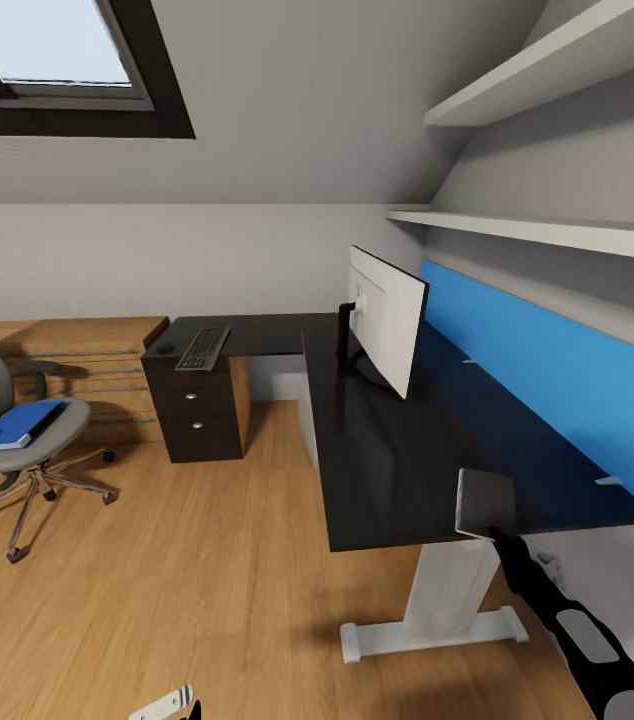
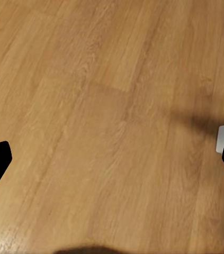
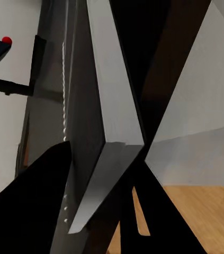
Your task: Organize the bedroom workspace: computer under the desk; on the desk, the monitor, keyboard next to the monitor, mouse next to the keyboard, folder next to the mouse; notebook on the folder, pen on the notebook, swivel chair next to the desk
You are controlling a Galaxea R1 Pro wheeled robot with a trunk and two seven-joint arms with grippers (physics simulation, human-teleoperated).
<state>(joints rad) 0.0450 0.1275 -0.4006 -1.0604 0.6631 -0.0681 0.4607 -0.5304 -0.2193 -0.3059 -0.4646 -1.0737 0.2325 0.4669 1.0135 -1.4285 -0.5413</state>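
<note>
Right claw (image 1: 494, 528) sat at the near end of the large L-shaped black-topped desk (image 1: 387, 480), its two black fingers pinching a flat grey square panel (image 1: 485, 500) that stood upright against the desk edge. In the right wrist view the panel ran between the jaws, gripped low on one edge. Left claw (image 2: 112, 164) hung low over the light wood plank floor (image 2: 90, 106), fingers spread wide, nothing between them.

Further out, the wide flat monitor with white back and black stand (image 1: 387, 320) stood on the desk, in front of the bright blue back panel (image 1: 557, 385). The slim silver-grey keyboard with dark keys (image 1: 203, 347) lay on the far wing, above the black two-drawer unit (image 1: 197, 410), well apart from the monitor. The small dark rounded mouse (image 1: 165, 349) lay just beside the keyboard.

The flat bright-blue rectangular folder (image 1: 19, 422) lay on the seat of the grey-upholstered swivel chair on a five-spoke metal base (image 1: 17, 465), well apart from the desk. A dark strip ran along one folder edge; probably the notebook, too small to tell.

Handling guesses:
- Folder looked thin, light and fairly stiff, with a probably slick cover. Best pinched at the edge nearest the seat rim, kept level so nothing slides off.
- Keyboard looked long, rigid and light. Gripping mid-length across the narrow side would stop it swinging.
- Mouse was rounded and likely to slip. Close on its flanks.
- Chair would roll on castors if pushed.
</note>
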